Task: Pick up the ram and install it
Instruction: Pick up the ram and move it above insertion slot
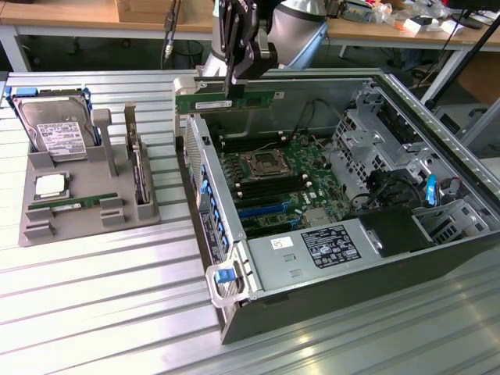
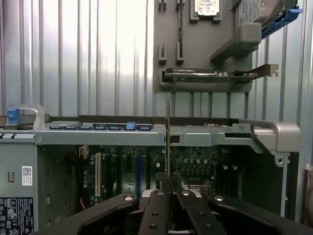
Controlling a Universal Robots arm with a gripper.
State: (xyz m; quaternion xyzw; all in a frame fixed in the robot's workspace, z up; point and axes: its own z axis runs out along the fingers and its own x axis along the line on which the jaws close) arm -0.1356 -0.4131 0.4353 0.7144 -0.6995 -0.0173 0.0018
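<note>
The exterior view shows the ram [image 1: 226,101] broadside, a green stick hanging level just above the rim of the open computer case [image 1: 351,297]. The wrist view shows it edge-on, a thin line crossing that rim toward the motherboard [image 2: 195,164]. The gripper [image 1: 234,86] has its jaws clamped on the ram's upper edge

1. I am running this in a lab or workshop.
2. I see a ribbed aluminium table [image 1: 94,312] carrying an open computer case [image 1: 351,301] and a grey parts fixture [image 1: 86,223].
3. Wooden workbenches [image 1: 78,12] stand behind.
</note>
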